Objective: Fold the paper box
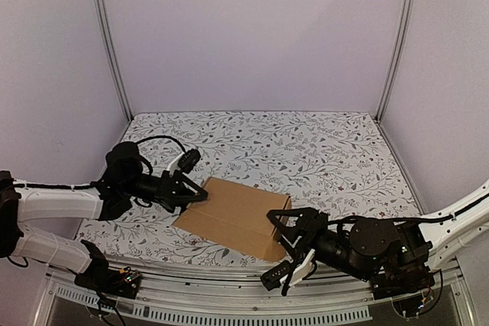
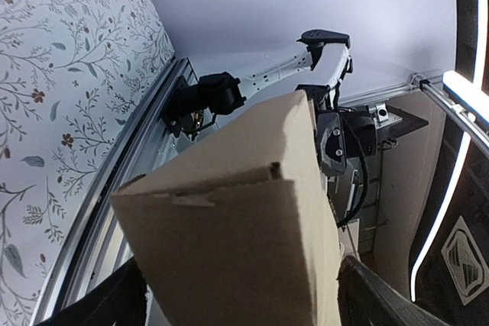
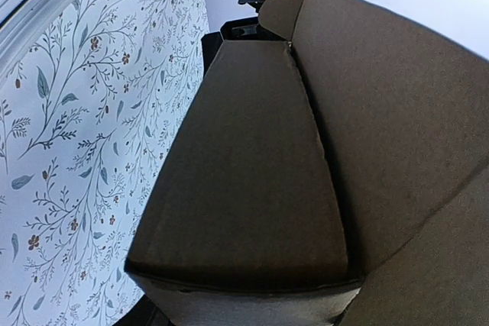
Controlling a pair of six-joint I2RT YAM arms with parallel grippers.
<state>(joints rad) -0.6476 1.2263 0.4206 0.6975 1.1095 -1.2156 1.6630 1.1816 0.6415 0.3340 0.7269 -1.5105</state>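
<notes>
The paper box (image 1: 233, 215) is a plain brown carton held up above the floral table between my two arms. My left gripper (image 1: 197, 192) is at its left end. In the left wrist view the box (image 2: 229, 219) fills the gap between the two dark fingers (image 2: 382, 299), which touch its sides. My right gripper (image 1: 289, 243) is at the box's right end with its jaws about half open, closed on the box. In the right wrist view the box (image 3: 252, 181) lies deep between the jaws, with a rounded flap (image 3: 286, 9) standing at its far end. Only one dark finger (image 3: 145, 316) shows there.
The floral table cover (image 1: 306, 150) reaches to the white back and side walls. A metal rail (image 1: 229, 307) runs along the near edge by the arm bases. The right arm's body (image 2: 321, 43) shows beyond the box in the left wrist view.
</notes>
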